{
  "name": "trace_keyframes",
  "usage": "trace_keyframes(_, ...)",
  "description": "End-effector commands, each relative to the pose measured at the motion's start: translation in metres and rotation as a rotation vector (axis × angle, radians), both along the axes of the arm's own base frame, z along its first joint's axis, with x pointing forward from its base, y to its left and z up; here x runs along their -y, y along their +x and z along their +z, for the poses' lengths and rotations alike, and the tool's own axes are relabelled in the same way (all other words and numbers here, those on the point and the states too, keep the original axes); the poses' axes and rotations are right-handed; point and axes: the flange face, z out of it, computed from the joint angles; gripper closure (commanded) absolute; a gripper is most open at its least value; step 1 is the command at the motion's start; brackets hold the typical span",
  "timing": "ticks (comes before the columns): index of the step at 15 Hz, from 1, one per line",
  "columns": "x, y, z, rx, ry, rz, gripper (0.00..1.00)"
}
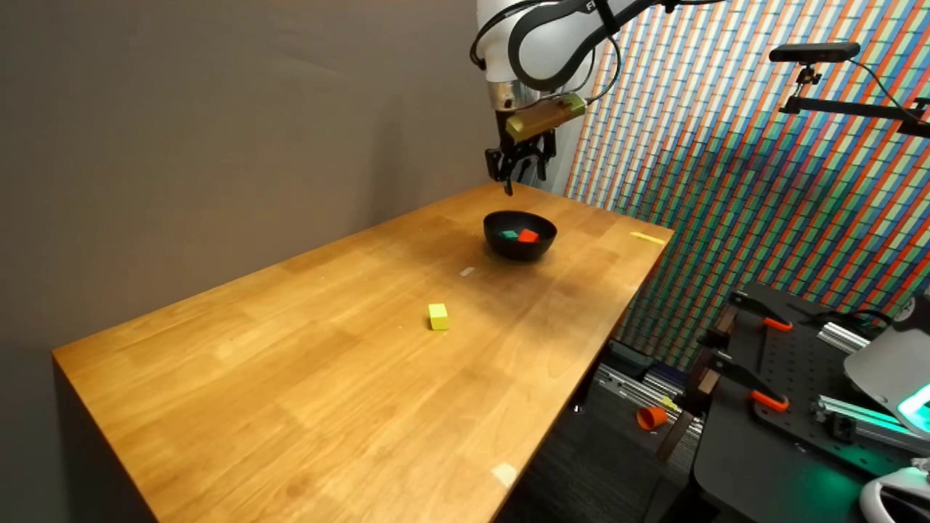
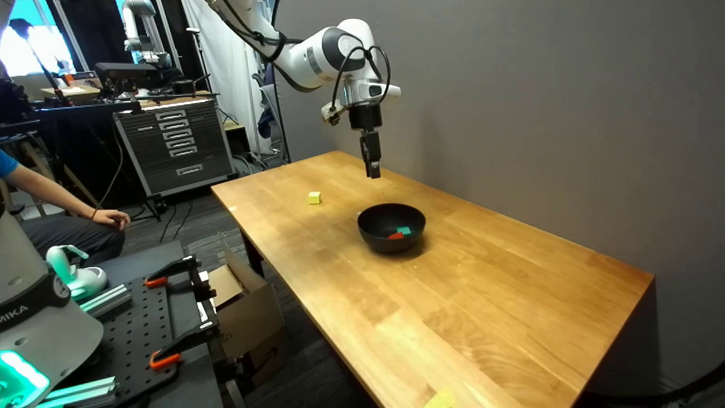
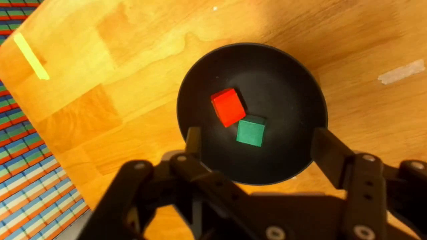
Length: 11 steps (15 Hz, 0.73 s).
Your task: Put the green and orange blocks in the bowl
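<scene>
Claw [image 3: 256, 141] spread wide, empty, above black bowl [image 3: 283, 90]

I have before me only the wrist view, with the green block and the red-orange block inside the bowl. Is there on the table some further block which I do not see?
Observer: Yes, a yellow block rests on the table, apart from the bowl; both exterior views show it.
Operator: Thank you. And the height? From above I cannot judge it well.
Observer: In both exterior views the tool hangs over the bowl with a visible gap, not touching it.
Operator: Is somebody nearby?
Observer: Part of a person shows in an exterior view, not touching the table.
</scene>
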Motion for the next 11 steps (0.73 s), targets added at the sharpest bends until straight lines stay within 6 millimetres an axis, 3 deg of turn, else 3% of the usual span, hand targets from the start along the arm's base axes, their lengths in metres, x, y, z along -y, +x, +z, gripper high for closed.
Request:
trace_keyframes(1, -0.008, -0.046, 0.027, 0.023, 0.168, 0.036, 0.0)
trace_keyframes(4, -0.028, -0.082, 0.048, 0.026, 0.296, 0.087, 0.0)
trace_keyframes(9, -0.054, -0.156, 0.103, 0.024, 0.491, 0.236, 0.0)
trace_keyframes(10, -0.06, -0.12, 0.079, -0.01, 0.43, 0.178, 0.0)
trace_keyframes(11, -0.063, -0.133, 0.09, -0.005, 0.457, 0.202, 0.0)
